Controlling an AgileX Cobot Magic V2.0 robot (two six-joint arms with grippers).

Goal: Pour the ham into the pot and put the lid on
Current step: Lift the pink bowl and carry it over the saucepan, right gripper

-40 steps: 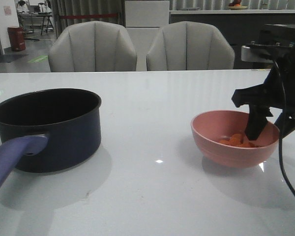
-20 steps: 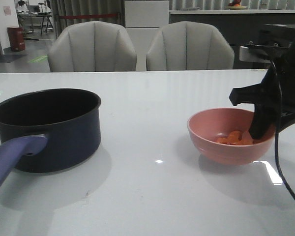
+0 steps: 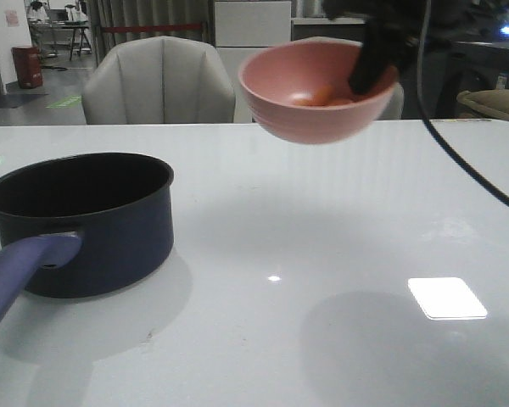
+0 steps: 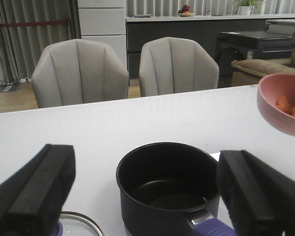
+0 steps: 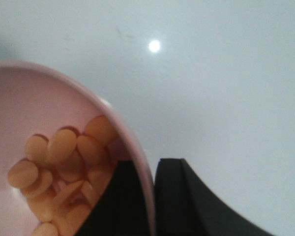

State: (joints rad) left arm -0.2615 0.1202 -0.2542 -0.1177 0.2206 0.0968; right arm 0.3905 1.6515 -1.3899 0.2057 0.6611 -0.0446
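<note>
Pink bowl (image 3: 319, 89) is hanging in the air to the right of the pot (image 3: 85, 216), its wall clamped by the right tool (image 5: 150, 196), one finger inside, one outside. To pour well, it should be travelling level until over the pot's mouth, then tipping slowly. Ham (image 5: 69, 172) is sitting inside as thin orange discs, probably light enough to scatter. Left tool (image 4: 142, 191) is hovering with fingers apart on the near side of the pot.

The front view looks low and forward across the desk (image 3: 339, 254) toward two chairs (image 3: 159, 80). The left wrist view faces the same way from close behind the pot (image 4: 168, 183) — both share pot, chairs and pink bowl (image 3: 318, 89). The right wrist view looks down at a slant — very near the bowl's rim.
</note>
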